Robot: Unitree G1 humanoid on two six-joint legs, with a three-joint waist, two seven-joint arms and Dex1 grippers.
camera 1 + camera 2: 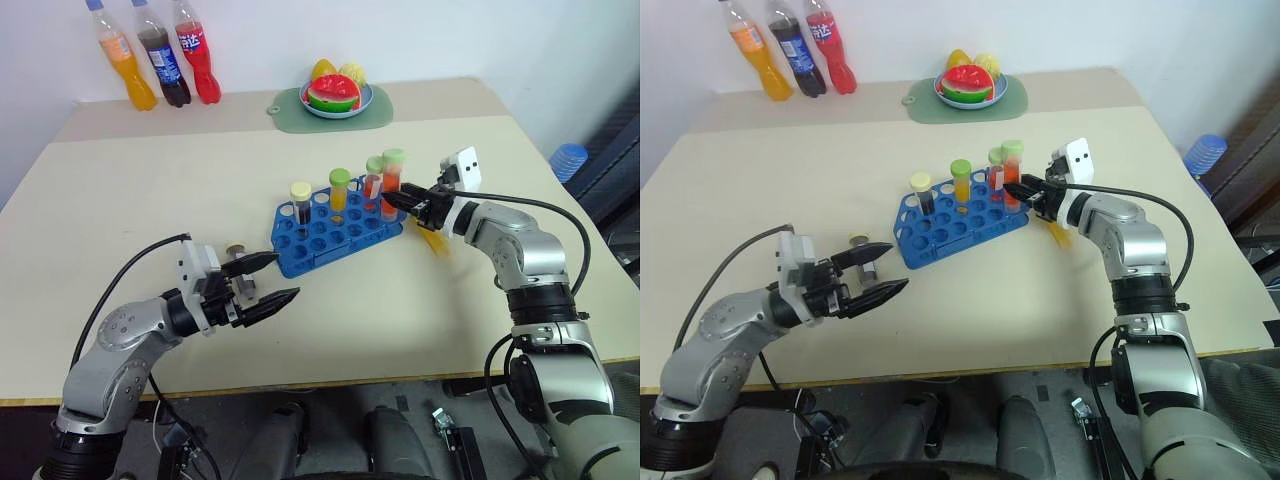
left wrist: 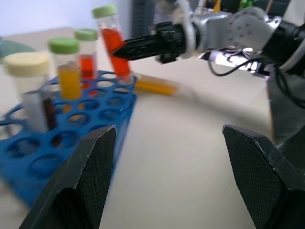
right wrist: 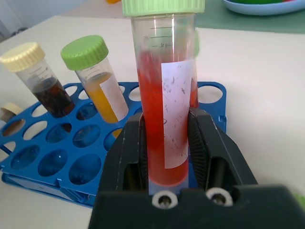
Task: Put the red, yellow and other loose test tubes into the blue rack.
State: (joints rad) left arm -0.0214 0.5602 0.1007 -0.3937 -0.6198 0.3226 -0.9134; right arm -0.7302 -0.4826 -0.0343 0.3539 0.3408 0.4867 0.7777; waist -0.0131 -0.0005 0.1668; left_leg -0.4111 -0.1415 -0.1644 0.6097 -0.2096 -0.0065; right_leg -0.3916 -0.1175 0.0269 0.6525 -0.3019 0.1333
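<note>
Left gripper, jaws open & empty, hovers over the counter near a small loose tube. Blue rack holds three capped tubes; right gripper, jaws clamped on the red tube, holds it at the rack's far corner. Yellow tube lies beside it. Approx. half done.
</note>
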